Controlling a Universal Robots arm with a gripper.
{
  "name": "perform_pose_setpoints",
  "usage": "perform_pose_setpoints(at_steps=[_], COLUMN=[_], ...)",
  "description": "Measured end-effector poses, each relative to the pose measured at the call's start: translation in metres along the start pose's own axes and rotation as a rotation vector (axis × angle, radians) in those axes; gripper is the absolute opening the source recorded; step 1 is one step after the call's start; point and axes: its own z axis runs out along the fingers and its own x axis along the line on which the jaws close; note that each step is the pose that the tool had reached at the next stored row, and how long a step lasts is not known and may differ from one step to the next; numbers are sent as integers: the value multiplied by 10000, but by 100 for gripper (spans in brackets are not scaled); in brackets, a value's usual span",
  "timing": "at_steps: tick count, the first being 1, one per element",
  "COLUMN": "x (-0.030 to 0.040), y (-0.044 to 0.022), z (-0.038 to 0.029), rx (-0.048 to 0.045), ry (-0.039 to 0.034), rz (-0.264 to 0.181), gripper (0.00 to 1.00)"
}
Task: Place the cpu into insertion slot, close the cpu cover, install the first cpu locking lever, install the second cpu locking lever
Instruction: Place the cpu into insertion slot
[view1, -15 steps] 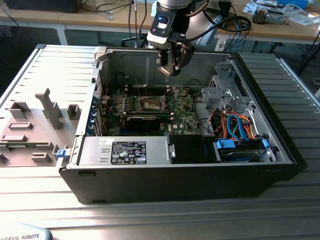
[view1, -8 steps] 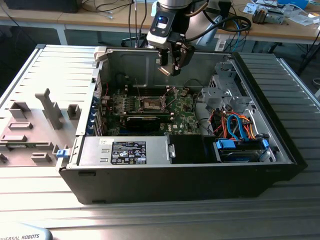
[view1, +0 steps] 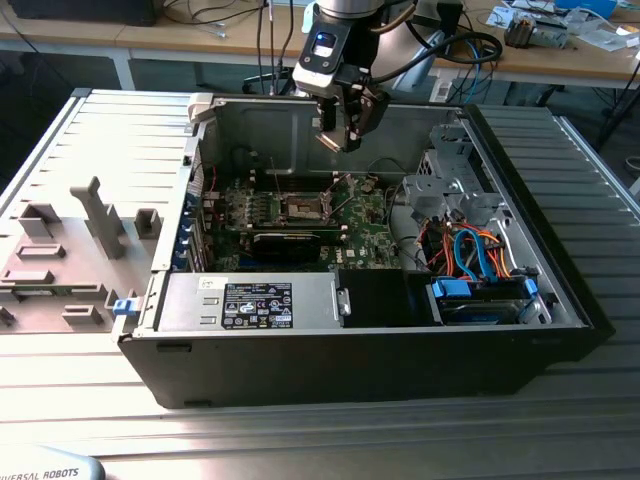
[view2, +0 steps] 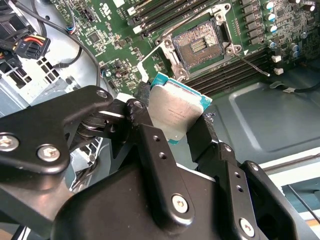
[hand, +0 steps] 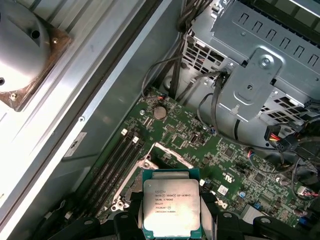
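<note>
– What does the pincer (view2: 175, 122) have hold of?
– The cpu (view2: 176, 107). The two black fingers (view2: 150, 145) are closed on opposite edges of the chip, and its silver top shows in both wrist views.
– Where is it in the exterior view?
– Raised over the open computer case (view1: 560, 280), well clear of the green motherboard (view1: 365, 228).
– And the insertion slot (view2: 199, 42)?
– Uncovered, with its dark contact field in plain sight inside the metal rim. The chip hangs apart from it, not touching.
– The case?
– Lying on its side on the ribbed metal surface (view1: 320, 430).
</note>
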Motion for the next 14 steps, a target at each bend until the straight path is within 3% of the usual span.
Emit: perform_pose_setpoints(at_steps=[6,14], x=[0,0], y=[0,0], z=[1,2], rx=[16,132], ry=[-15,-23], rz=[16,27], gripper=[54,54])
